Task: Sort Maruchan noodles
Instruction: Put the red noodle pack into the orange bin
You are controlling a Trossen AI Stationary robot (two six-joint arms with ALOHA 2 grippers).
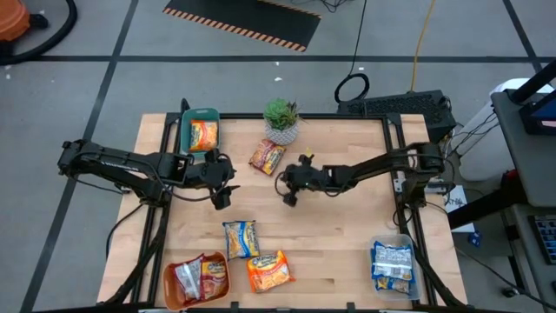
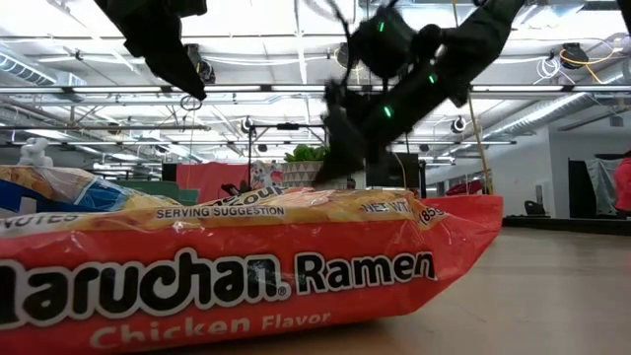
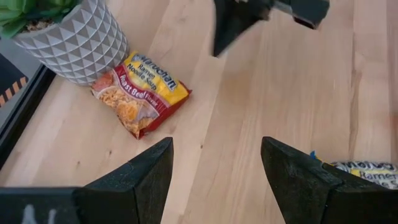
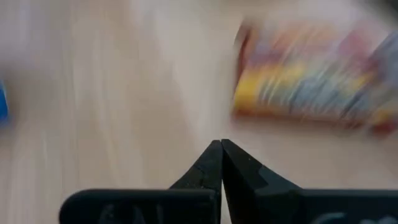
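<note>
Sorting is mid-way: the dark-red-and-yellow crinkly ramen packet lies loose on the wooden surface beside the grey potted plant. Right tool is clenched on nothing nearby; left tool is spread, empty. Next, I'd judge: right tool must reopen & straddle that packet.

You are looking at Maruchan packets spread over the worktop. A dark red and yellow roast beef packet is lying flat near the far edge, just beside the plant pot. A blue-and-yellow packet and an orange chicken packet are lying flat, close together, near the near edge. An orange packet is sitting in the teal bin at the far left corner. Silver-red and red packets are resting in the orange bin at the near left corner. Blue packets are filling the clear bin at the near right corner.
</note>
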